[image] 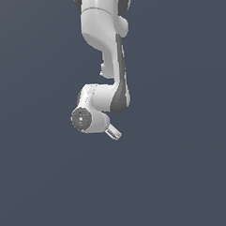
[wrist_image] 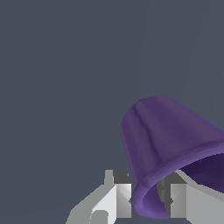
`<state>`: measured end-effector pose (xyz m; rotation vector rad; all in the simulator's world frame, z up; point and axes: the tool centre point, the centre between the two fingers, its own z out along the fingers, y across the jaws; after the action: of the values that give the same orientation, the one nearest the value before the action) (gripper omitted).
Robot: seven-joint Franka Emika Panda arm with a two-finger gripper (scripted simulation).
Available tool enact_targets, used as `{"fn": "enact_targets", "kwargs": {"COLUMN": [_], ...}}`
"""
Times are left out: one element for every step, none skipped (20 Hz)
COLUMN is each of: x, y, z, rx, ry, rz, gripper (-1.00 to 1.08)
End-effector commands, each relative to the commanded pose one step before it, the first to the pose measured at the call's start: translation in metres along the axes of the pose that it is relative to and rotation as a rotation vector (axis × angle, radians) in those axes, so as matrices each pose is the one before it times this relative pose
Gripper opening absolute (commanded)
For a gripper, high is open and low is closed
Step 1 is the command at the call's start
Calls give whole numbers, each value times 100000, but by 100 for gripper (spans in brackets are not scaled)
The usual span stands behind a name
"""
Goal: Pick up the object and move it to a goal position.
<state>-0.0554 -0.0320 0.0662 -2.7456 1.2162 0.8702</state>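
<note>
The gripper (wrist_image: 146, 199) is pinching the rim of the purple cup (wrist_image: 164, 135) between nearly closed fingers (wrist_image: 120, 197), one finger sitting outside the wall and the other inside the hollow. The cup is tilting sideways in the grip. In the exterior view the arm (image: 105, 54) is hanging over a plain dark ground, with only a sliver of purple (image: 108, 120) showing at the wrist.

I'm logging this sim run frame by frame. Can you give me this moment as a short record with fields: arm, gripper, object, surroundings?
arm: white Panda arm, reaching down from the top of the exterior view
gripper: gripper with its fingers on either side of the cup's rim
object: dark-purple cup, tilted, seemingly gripped at the rim; barely visible in the exterior view
surroundings: plain dark grey background, no goal marker visible
</note>
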Motion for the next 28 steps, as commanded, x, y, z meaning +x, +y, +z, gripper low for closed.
{"fn": "enact_targets", "kwargs": {"x": [-1,8,-31,-93,-155,-218,-283,-349,-428,-489,-563,-653,-719,-804,-861,-936,-969,-995,-987,-1000,-983,-993,-976,-985,-965,-959,-967,-945], "y": [-5,6,-11,-32,-53,-74,-96,-119,-164,-167,-193,-241,-247,-294,-296,-340,-335,-363,-344,-367,-347,-369,-349,-371,-351,-352,-372,-354], "z": [55,-40,-21,-64,-107,-150,-194,-240,-274,-337,-389,-430,-498,-536,-598,-630,-677,-674,-693,-680,-693,-678,-691,-675,-686,-683,-667,-676], "rx": [-44,34,0,0,0,0,0,0,-40,0,0,-40,0,-41,0,-41,0,-41,0,-40,0,-39,0,-37,0,0,-31,0], "ry": [-57,31,0,0,0,0,0,0,3,0,0,3,0,4,0,6,0,6,0,6,0,6,0,4,0,0,-1,0], "rz": [8,16,0,0,0,0,0,0,-28,0,0,-28,0,-27,0,-26,0,-26,0,-27,0,-29,0,-32,0,0,-38,0], "gripper": [-100,-100,-100,-100,-100,-100,-100,-100,-100,-100,-100,-100,-100,-100,-100,-100,-100,-100,-100,-100,-100,-100,-100,-100,-100,-100,-100,-100]}}
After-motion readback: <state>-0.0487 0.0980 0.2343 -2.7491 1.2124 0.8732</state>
